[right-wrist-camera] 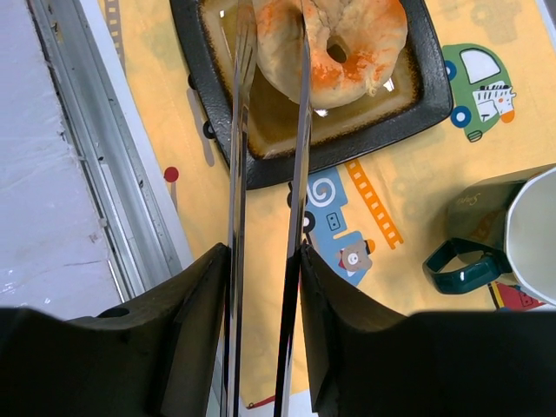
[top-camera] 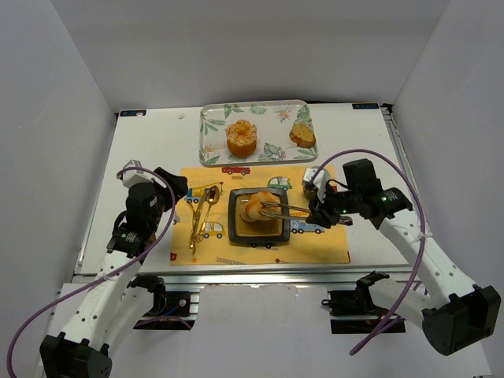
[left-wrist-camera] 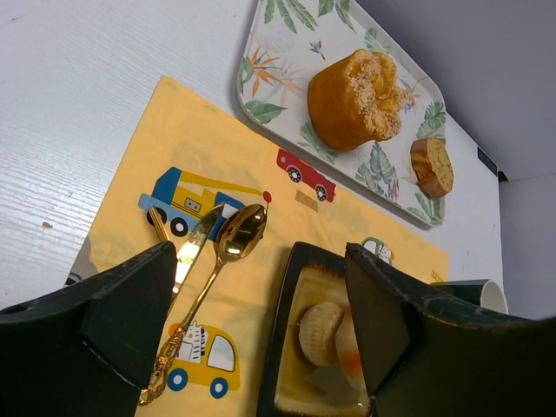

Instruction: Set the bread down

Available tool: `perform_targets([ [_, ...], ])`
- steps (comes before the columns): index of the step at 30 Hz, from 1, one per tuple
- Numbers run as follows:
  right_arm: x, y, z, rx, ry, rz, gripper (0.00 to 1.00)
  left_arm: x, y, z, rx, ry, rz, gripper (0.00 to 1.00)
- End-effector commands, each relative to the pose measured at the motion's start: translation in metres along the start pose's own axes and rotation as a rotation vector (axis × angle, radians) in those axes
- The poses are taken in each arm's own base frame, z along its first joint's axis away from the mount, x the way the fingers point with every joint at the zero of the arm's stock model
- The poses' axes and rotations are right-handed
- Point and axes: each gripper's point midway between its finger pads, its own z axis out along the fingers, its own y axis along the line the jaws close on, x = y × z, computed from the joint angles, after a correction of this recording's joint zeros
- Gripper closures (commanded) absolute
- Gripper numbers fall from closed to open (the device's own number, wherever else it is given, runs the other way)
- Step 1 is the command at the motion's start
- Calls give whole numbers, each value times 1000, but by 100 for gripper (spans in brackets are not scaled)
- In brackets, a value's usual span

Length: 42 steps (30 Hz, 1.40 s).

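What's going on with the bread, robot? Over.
Left pincer open, empty. Right pincer shut on tongs. Tongs' tips at bread, bread on plate. Mug nearby, not blocking.

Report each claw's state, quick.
Left claw: open, empty.
Right claw: shut on the tongs, their tips at the bread on the plate.

We read no word, number or brand in any view. The mat (top-camera: 315,246) bears only pictures of cars and a crane truck, the tray (top-camera: 268,126) only leaves and flowers. A blue sticker (top-camera: 365,105) at the table's (top-camera: 150,150) far edge is too small to read.
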Motion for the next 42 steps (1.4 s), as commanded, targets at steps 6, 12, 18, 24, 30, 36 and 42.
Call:
perform_targets([
  [6,-11,9,-9,-26,-36,-37,56,-4,-7,1,24,-10,-10,13],
  [12,1,10,-3,-35,-6,-23,55,-4,-8,1,28,-7,-8,13],
  [18,-10,8,-6,-30,-37,-43,57,-5,-7,0,21,-9,-3,13],
  [24,-54,-2,-16,3,-149,-33,72,-4,-17,2,72,-2,-13,16],
  [30,-102,-52,-25,140,-251,95,100,16,-56,7,271,120,-7,92],
  [36,-84,-178,-77,648,-377,418,100,53,-77,14,360,294,35,100],
  [42,26,-240,-74,863,-283,573,100,109,-80,14,316,440,203,57],
])
